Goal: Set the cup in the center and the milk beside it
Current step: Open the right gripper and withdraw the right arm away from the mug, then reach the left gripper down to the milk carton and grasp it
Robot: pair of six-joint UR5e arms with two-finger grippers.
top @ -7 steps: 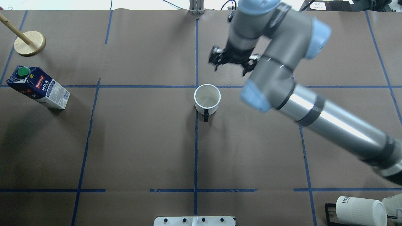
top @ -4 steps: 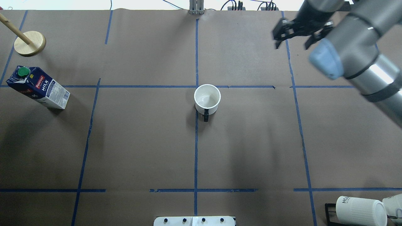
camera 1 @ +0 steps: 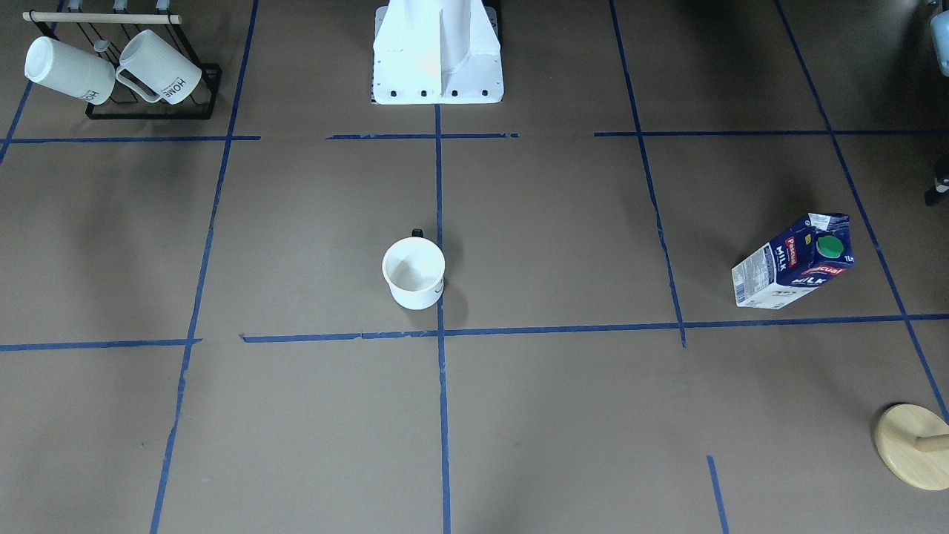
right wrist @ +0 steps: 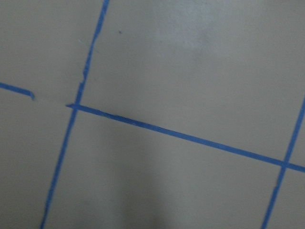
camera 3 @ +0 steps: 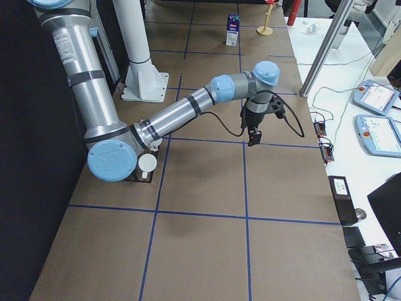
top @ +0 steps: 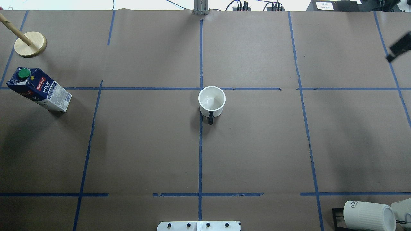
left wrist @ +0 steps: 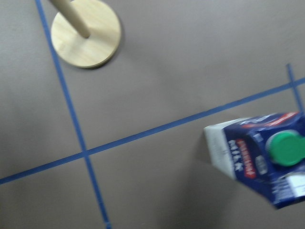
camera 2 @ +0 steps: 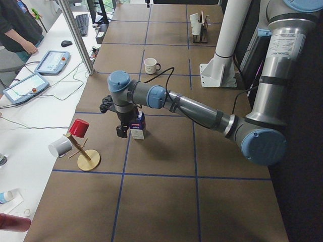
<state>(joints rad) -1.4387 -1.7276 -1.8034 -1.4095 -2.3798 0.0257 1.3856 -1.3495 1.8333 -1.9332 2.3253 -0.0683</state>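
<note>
The cup (top: 212, 101) is a smooth white mug that stands upright just beside the center tape crossing (top: 200, 88), with its dark handle pointing toward the robot. It also shows in the front view (camera 1: 414, 273). The milk (top: 38, 89), a dark blue carton with a green cap, stands far left; it also shows in the left wrist view (left wrist: 262, 157). My left gripper (camera 2: 120, 121) hovers next to the milk, and it is open. Only a dark tip of my right gripper (top: 399, 48) shows at the right edge, far from the cup, and I cannot tell its state.
A wooden peg stand (top: 30, 44) is at the far left corner behind the milk. A black rack with two ribbed "HOME" mugs (camera 1: 111, 67) sits near the robot's right side. The white robot base (camera 1: 437, 52) is at the near middle edge.
My right arm has swung from above and behind the cup out to the right, almost leaving the overhead view. The cup and the milk have not moved.
</note>
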